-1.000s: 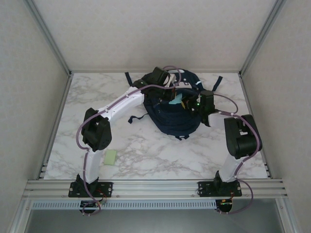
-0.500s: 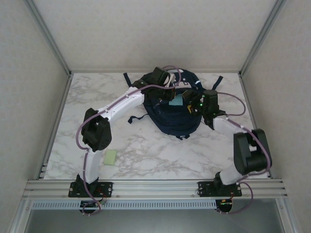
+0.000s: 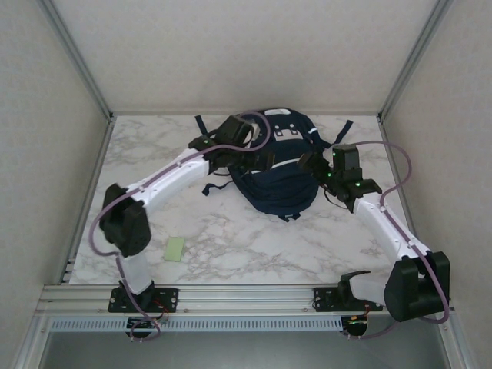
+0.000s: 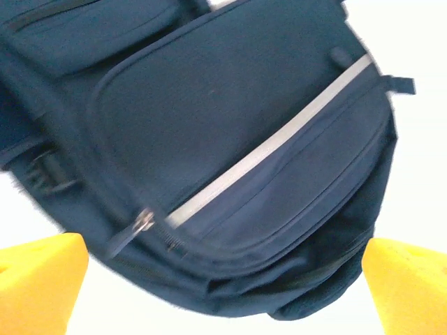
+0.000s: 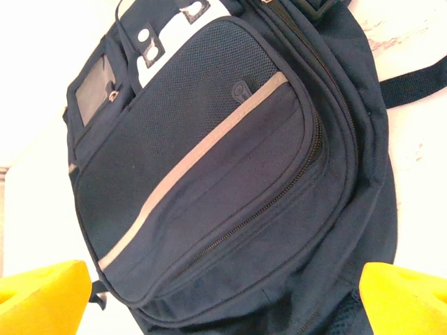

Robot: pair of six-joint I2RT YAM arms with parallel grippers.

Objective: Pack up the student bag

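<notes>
The student bag (image 3: 280,181) is a dark navy backpack lying flat at the back middle of the table, with its grey patch and white tabs (image 3: 286,134) at its far end. My left gripper (image 3: 260,156) hovers over the bag's left side, open, its yellow fingertips (image 4: 38,283) wide apart. The left wrist view looks down on the bag's white stripe (image 4: 279,139) and a metal zipper pull (image 4: 143,222). At the bag's right side my right gripper (image 3: 309,163) is open too, fingertips (image 5: 408,296) spread. Below it lies the front pocket (image 5: 209,160) with its zipper shut.
A small pale green block (image 3: 175,248) lies on the marble table (image 3: 231,238) near the left arm's base. Dark straps (image 3: 344,129) trail from the bag at the back. Grey walls with metal posts (image 3: 84,77) enclose the table.
Both grippers have pulled back from the bag's opening, left one to the left, right one to the right. The light blue item seen between them earlier is gone from sight.
</notes>
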